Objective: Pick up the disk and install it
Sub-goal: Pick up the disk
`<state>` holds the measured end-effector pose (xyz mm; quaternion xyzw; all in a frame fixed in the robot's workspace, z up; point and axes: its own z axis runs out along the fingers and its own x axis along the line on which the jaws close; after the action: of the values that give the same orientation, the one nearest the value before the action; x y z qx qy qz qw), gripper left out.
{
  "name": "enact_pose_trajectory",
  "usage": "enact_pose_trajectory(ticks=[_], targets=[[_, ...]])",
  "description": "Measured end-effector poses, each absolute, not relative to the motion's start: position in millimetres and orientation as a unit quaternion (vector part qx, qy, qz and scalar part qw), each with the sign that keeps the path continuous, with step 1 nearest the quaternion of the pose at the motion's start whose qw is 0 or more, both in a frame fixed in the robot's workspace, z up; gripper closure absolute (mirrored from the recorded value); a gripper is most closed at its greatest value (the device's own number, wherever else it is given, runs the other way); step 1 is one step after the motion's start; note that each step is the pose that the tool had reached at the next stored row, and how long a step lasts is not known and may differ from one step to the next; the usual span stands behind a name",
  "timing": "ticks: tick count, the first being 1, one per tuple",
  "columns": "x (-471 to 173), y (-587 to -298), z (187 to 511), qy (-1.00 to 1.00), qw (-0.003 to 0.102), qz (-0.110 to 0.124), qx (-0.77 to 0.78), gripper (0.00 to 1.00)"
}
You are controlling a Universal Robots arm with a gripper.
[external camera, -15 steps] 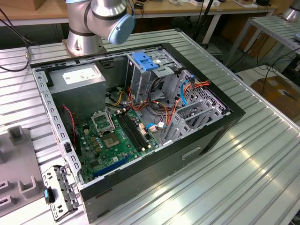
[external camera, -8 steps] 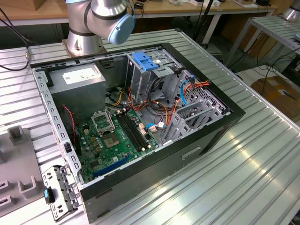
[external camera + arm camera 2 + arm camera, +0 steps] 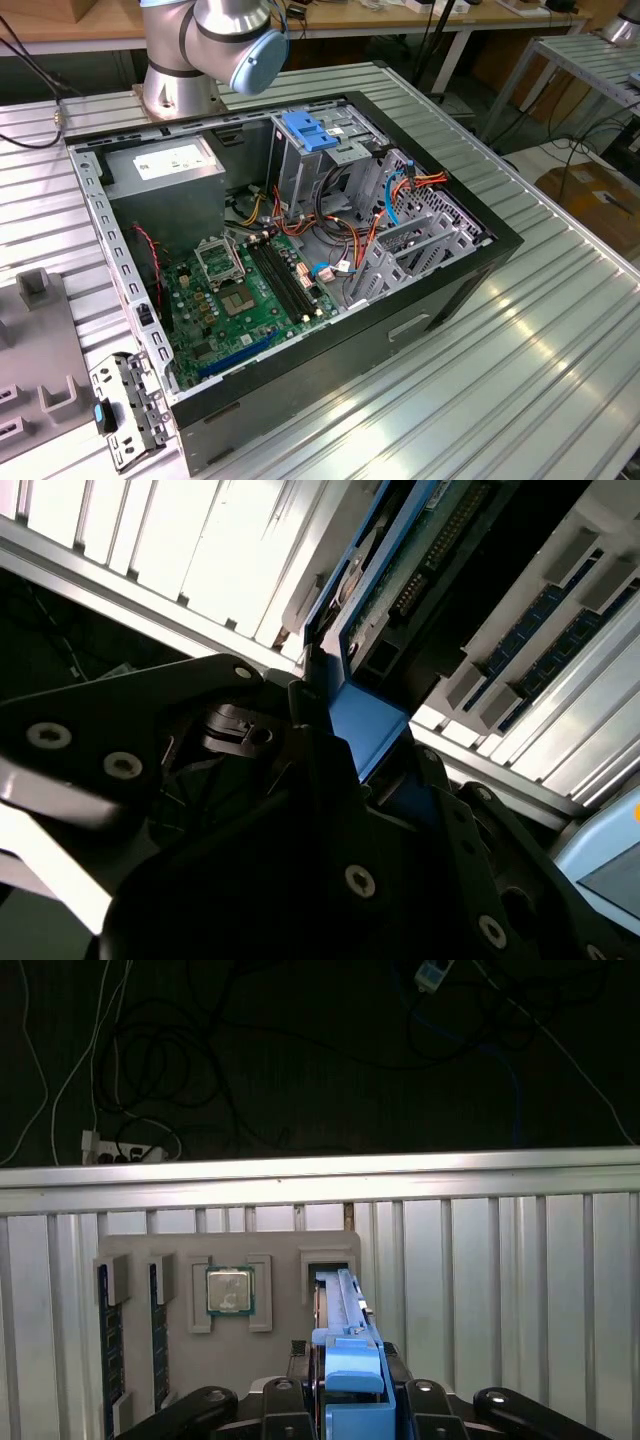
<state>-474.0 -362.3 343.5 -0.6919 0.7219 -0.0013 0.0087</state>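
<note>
Between my fingers [image 3: 312,730] sits the disk [image 3: 340,1300], clamped edge-on by its blue rail [image 3: 352,1365], its far end at a slot of the grey tray [image 3: 280,1245] just beyond them, beside the CPU [image 3: 229,1290]. Pickup looks begun; install into the open case [image 3: 400,345] is not yet done.

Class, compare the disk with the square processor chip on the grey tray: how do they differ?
The disk stands on edge in the claw; the chip lies flat in its recess. The disk carries blue rails; the chip is silver, green-edged. Both are at the grey tray.
</note>
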Motion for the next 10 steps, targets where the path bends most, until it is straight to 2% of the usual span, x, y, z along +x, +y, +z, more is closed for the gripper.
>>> enact_pose_trajectory(ticks=[10], targets=[[-474.0, -362.3, 352.3, 0.722, 0.009, -0.001, -0.692, 0.63]])
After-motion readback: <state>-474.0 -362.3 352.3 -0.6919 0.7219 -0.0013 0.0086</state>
